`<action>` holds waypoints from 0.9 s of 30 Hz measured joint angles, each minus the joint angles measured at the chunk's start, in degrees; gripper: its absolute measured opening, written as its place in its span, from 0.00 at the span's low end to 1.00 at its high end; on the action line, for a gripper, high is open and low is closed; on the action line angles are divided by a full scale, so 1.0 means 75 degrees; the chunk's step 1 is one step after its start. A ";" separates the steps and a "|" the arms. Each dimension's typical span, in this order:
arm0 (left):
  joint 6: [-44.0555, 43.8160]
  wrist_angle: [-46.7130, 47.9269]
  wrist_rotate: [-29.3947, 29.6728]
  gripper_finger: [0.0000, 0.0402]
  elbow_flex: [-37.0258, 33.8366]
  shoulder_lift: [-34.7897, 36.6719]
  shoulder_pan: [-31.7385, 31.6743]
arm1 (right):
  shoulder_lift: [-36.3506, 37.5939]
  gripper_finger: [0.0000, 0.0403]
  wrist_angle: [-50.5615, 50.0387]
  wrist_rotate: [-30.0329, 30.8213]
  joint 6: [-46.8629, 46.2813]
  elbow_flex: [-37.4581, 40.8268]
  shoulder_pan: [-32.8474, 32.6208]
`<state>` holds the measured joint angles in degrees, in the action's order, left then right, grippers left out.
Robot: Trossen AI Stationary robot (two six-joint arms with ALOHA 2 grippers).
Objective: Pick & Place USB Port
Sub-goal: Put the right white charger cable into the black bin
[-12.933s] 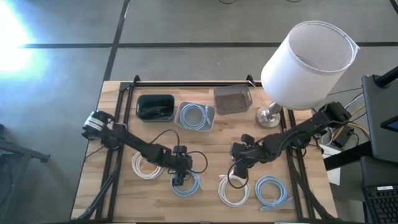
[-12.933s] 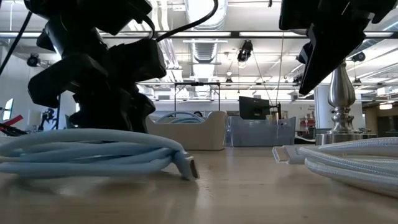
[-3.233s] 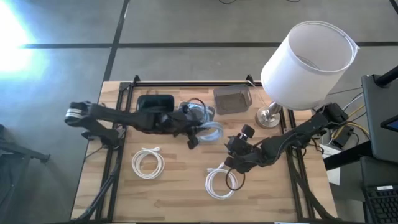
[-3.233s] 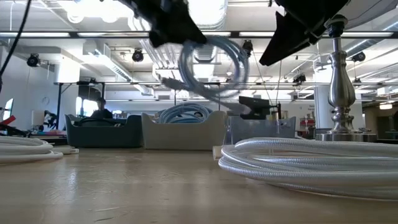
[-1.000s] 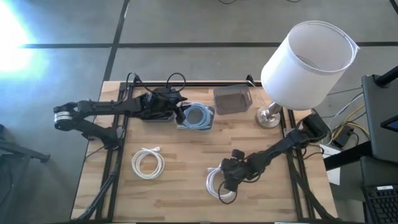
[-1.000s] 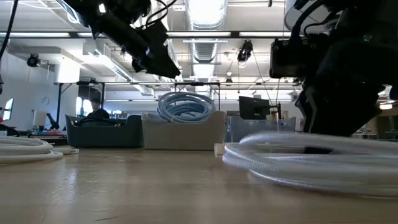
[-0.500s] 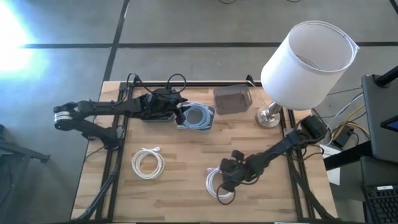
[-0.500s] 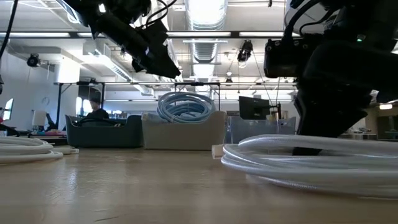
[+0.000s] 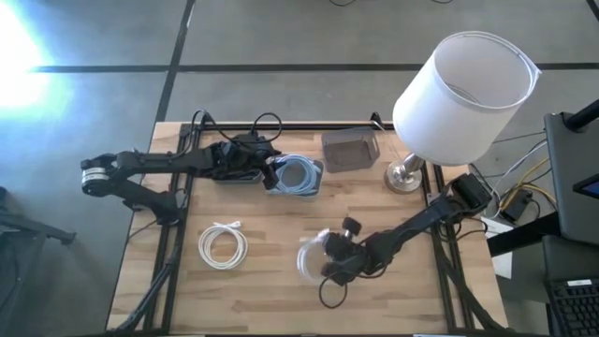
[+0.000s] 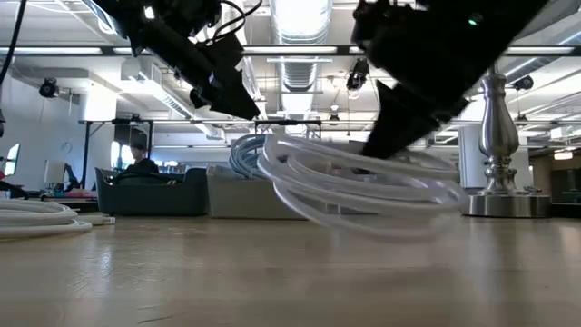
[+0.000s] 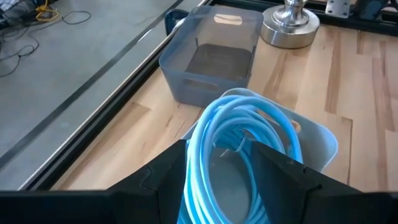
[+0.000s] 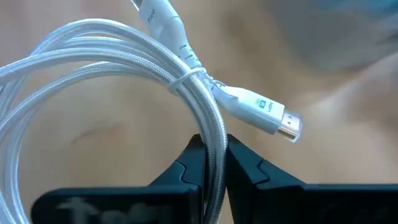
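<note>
My right gripper [image 12: 211, 163] is shut on a white coiled cable [image 9: 313, 256], which in the low view hangs tilted above the table [image 10: 363, 186]; two white plugs stick out of the coil. My left gripper [image 11: 217, 182] stands open at the back of the table, over the white bin [image 9: 309, 180] that holds several blue coiled cables [image 11: 245, 155]. Its fingers stand on either side of the blue coil without touching it. A second white coil [image 9: 223, 245] lies flat on the table at the near left. My right gripper pinches the bundled strands on one side of the white coil [image 12: 210, 138] between its two fingers, just beside the thin tie around them. The fingers lie across the strands. The coil [image 10: 300, 182] is lifted clear of the table and hangs tilted beside the fingers.
A black bin [image 9: 234, 161] stands left of the white bin and a grey bin [image 9: 349, 150] right of it. A lamp with a white shade [image 9: 463, 89] and metal base [image 9: 404, 176] fills the far right corner.
My right gripper has shut on the white coil and gone up and a little toward the table's left edge. The coil, which lay flat on the table, is now lifted clear and tipped.
</note>
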<state>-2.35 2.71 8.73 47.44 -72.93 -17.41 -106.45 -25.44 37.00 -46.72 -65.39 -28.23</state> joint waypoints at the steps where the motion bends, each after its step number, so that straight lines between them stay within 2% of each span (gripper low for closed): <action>1: -0.0045 0.0013 0.0000 0.45 0.0000 0.0000 0.0000 | 0.0000 0.07 -0.0380 0.0477 0.0010 -0.0157 0.0001; 6: -0.0152 0.0008 -0.0096 0.45 0.0000 0.0000 0.0017 | 0.0031 0.07 -0.2733 0.2605 -0.0930 -0.0974 0.0011; 13: -0.0152 0.0005 -0.0189 0.45 0.0000 0.0000 0.0064 | 0.0035 0.07 -0.5015 0.4087 -0.2930 -0.1351 0.0071; 16: -0.0155 0.0002 -0.0224 0.45 0.0000 0.0000 0.0086 | 0.0035 0.07 -0.5327 0.4508 -0.3402 -0.1271 0.0265; 27: -0.0181 -0.0007 -0.0224 0.45 0.0000 0.0000 0.0105 | 0.0035 0.07 -0.5311 0.4790 -0.4207 -0.1216 0.1582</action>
<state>-3.70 2.66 7.05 47.44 -72.93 -16.62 -106.19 -65.28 72.92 -78.27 -74.51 -16.36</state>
